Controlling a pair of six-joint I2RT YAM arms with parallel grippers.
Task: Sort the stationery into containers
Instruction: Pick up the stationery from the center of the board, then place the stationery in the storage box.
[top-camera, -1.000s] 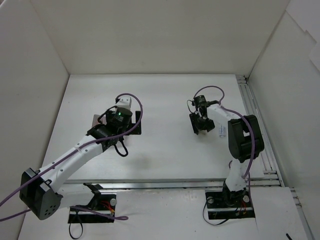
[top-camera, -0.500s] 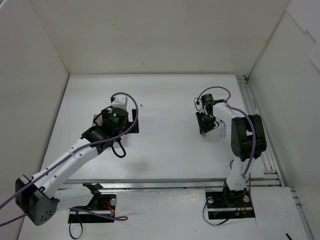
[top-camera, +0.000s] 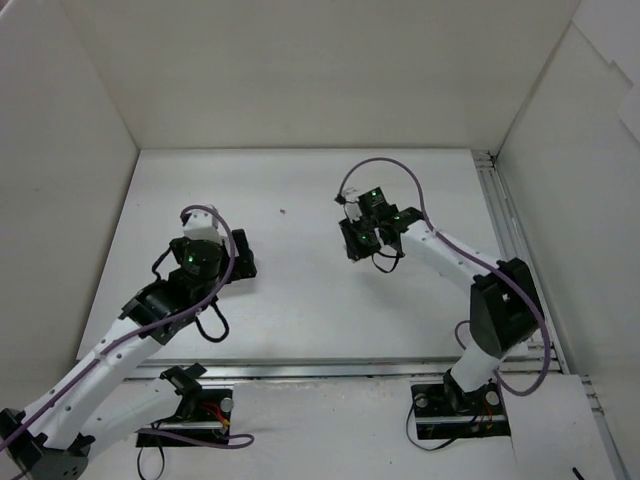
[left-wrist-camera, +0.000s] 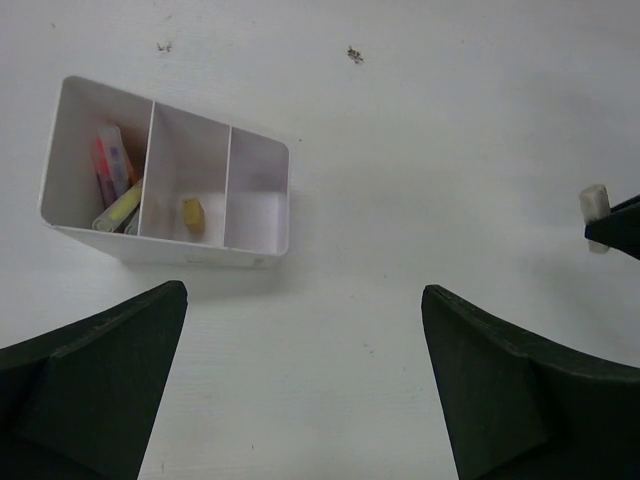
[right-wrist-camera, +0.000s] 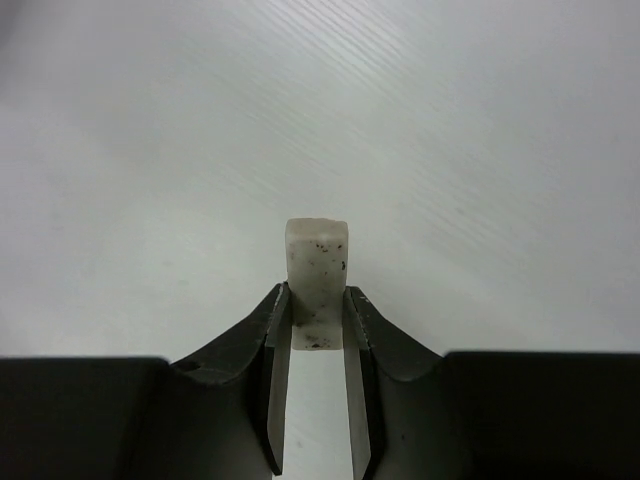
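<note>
White walls (top-camera: 300, 70) stand around the white table (top-camera: 300, 190), which has dark specks (left-wrist-camera: 354, 54). The white box (left-wrist-camera: 160, 248) sits on it with pens (left-wrist-camera: 115, 180) and a tan eraser (left-wrist-camera: 193, 215) inside. The left gripper (left-wrist-camera: 302, 300) hangs wide open. The right gripper (right-wrist-camera: 317, 325) pinches the off-white eraser (right-wrist-camera: 317, 262).

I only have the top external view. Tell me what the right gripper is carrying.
Observer: The right gripper is shut on the off-white eraser, which sticks out past the fingertips.
Operator: Now report the box contents.
Observer: In the left wrist view the white box has three compartments. The pens lie in the left one and the tan eraser in the middle. The right one shows nothing inside.
Operator: Give me the left gripper's state.
Observer: The left gripper is open and holds nothing.
</note>
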